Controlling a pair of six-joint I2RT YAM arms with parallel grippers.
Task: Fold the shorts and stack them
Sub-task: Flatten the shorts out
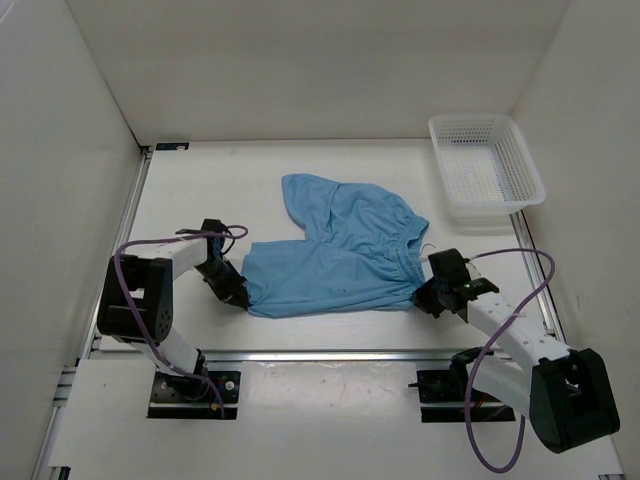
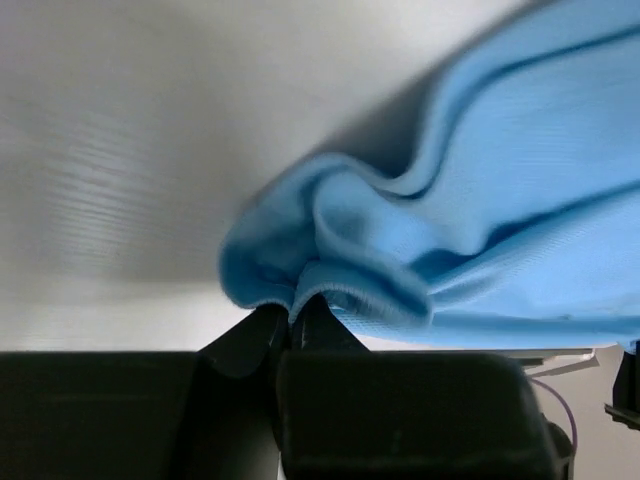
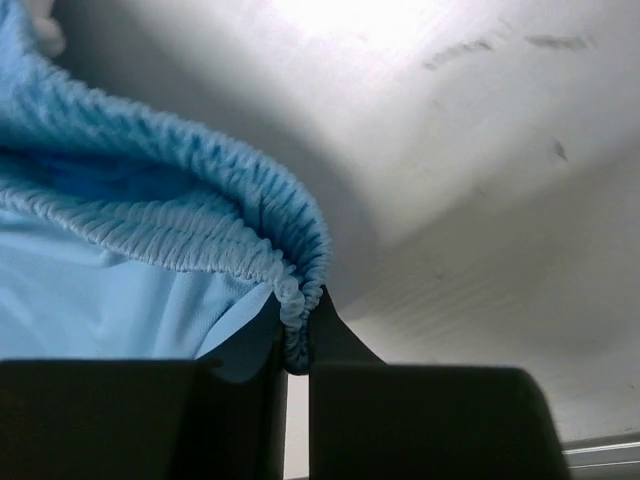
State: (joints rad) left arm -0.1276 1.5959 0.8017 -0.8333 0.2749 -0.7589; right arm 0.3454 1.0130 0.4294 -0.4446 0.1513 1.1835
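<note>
The light blue shorts [image 1: 335, 255] lie spread on the white table, waistband to the right, one leg reaching back toward the far side. My left gripper [image 1: 240, 296] is shut on the hem at the near left corner; in the left wrist view the blue hem [image 2: 330, 290] is pinched between the black fingers [image 2: 250, 335]. At the near right corner my right gripper [image 1: 424, 297] is shut on the gathered waistband [image 3: 290, 300], which bunches between its fingers [image 3: 335, 335].
A white mesh basket [image 1: 520, 170] stands at the far right corner of the table. White walls close in the table on the left, right and back. A metal rail [image 1: 320, 354] runs along the near edge by the arm bases.
</note>
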